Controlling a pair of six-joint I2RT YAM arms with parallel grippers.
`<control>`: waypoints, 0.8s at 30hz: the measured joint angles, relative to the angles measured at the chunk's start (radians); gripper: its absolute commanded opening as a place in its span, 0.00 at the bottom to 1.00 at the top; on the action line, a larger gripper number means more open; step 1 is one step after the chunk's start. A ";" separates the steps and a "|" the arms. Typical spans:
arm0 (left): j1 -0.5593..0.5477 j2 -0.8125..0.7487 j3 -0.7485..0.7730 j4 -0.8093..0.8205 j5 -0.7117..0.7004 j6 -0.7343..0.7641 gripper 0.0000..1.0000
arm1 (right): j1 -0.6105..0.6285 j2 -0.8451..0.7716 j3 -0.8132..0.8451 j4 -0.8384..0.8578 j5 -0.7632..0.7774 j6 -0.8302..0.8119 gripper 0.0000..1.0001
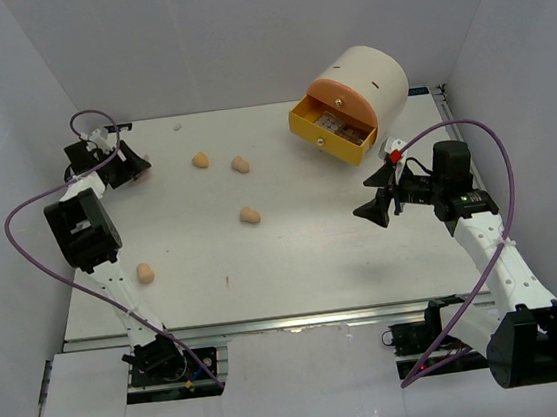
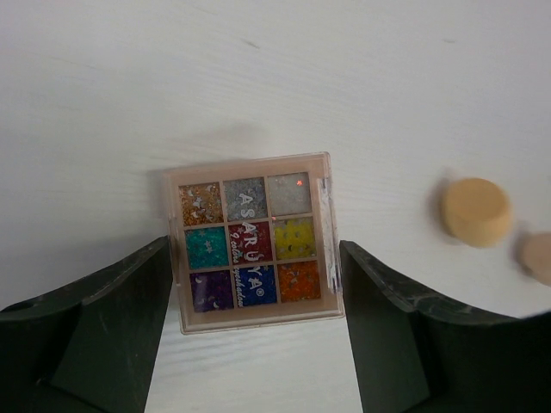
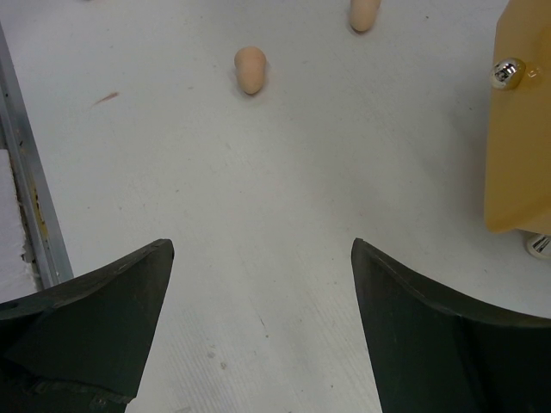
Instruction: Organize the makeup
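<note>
**Left fingers at the two sides of the palette, right fingers empty**

The left fingers [image 2: 112, 318] are dark, matt and wedge-shaped. They stand at the left and right sides of a square eyeshadow palette [image 2: 251, 243]. They are so close to its edges that I cannot tell whether they press it or only flank it. The palette is near the far left corner of the white worktop [image 1: 315, 265]. It has a pale pink frame under a clear glossy lid, and nine small square pans with glitter: gold, grey, white, teal, red, yellow, purple, blue and orange. To its right lies a peach sponge [image 2: 476, 212], seen from its flat round end, with a matt, soft-looking surface. A second one [image 2: 538, 256] is cut by the edge of the view.

The right fingers [image 3: 430, 344], of the same dark shape, are spread wide and hold nothing. They hang over bare, finely grained worktop. Beyond them lie two egg-shaped sponges [image 3: 250, 69] [image 3: 364, 13]. At the right is the smooth orange-yellow drawer front [image 3: 516, 146] with a shiny metal knob [image 3: 508, 71].

From above, four sponges are scattered well apart, and the drawer stands open from a cream cylinder [image 1: 375, 82] at the far right.
</note>
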 measured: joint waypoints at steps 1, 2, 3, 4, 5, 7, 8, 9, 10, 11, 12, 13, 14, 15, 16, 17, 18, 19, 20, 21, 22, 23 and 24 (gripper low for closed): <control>-0.018 -0.007 -0.011 0.027 0.037 -0.044 0.11 | 0.000 -0.001 0.000 0.000 0.002 0.000 0.90; -0.036 -0.014 -0.022 0.054 0.074 -0.089 0.10 | 0.000 -0.002 0.000 0.000 0.004 0.000 0.90; -0.059 -0.019 -0.029 0.083 0.111 -0.133 0.11 | 0.000 -0.004 0.000 0.000 0.007 -0.001 0.90; -0.089 -0.025 -0.030 0.110 0.143 -0.173 0.11 | 0.000 -0.006 0.000 0.000 0.011 -0.002 0.90; -0.125 -0.032 -0.031 0.136 0.172 -0.208 0.11 | 0.000 -0.008 0.000 0.000 0.016 -0.002 0.90; -0.205 -0.055 -0.031 0.172 0.208 -0.257 0.11 | -0.002 -0.010 0.000 0.000 0.023 -0.003 0.90; -0.260 -0.074 -0.032 0.187 0.217 -0.275 0.11 | -0.003 -0.011 0.000 0.000 0.025 -0.003 0.90; -0.318 -0.094 -0.033 0.201 0.223 -0.290 0.11 | -0.005 -0.013 0.000 0.000 0.027 -0.003 0.90; -0.381 -0.115 -0.033 0.216 0.227 -0.299 0.10 | -0.007 -0.014 0.000 0.000 0.028 -0.003 0.90; -0.438 -0.134 -0.034 0.229 0.230 -0.303 0.10 | -0.010 -0.016 0.000 0.000 0.030 -0.004 0.90; -0.495 -0.154 -0.034 0.243 0.233 -0.308 0.10 | -0.012 -0.018 0.000 0.000 0.031 -0.004 0.90; -0.550 -0.172 -0.034 0.256 0.235 -0.309 0.10 | -0.015 -0.020 0.000 0.000 0.033 -0.004 0.90; -0.599 -0.184 -0.030 0.265 0.229 -0.304 0.10 | -0.017 -0.021 0.000 0.000 0.033 -0.004 0.90; -0.649 -0.197 -0.027 0.275 0.223 -0.298 0.10 | -0.019 -0.022 0.000 0.000 0.034 -0.004 0.90; -0.688 -0.203 -0.017 0.274 0.213 -0.283 0.10 | -0.023 -0.023 0.000 0.000 0.036 -0.004 0.90; -0.721 -0.203 0.001 0.268 0.191 -0.262 0.10 | -0.026 -0.024 0.000 0.000 0.037 -0.004 0.90; -0.754 -0.202 0.022 0.263 0.164 -0.239 0.10 | -0.029 -0.025 0.000 0.001 0.037 -0.004 0.90; -0.783 -0.201 0.042 0.257 0.139 -0.216 0.10 | -0.032 -0.026 0.000 0.001 0.037 -0.004 0.90; -0.809 -0.201 0.062 0.250 0.114 -0.191 0.11 | -0.035 -0.027 0.000 0.001 0.037 -0.004 0.90; -0.832 -0.201 0.080 0.247 0.086 -0.164 0.12 | -0.038 -0.027 0.000 0.001 0.037 -0.004 0.90; -0.856 -0.201 0.099 0.246 0.055 -0.137 0.12 | -0.039 -0.027 0.000 0.001 0.037 -0.004 0.90; -0.876 -0.201 0.115 0.246 0.028 -0.110 0.13 | -0.040 -0.027 0.000 0.001 0.037 -0.004 0.90; -0.895 -0.200 0.132 0.246 0.000 -0.083 0.14 | -0.040 -0.027 0.000 0.001 0.037 -0.004 0.90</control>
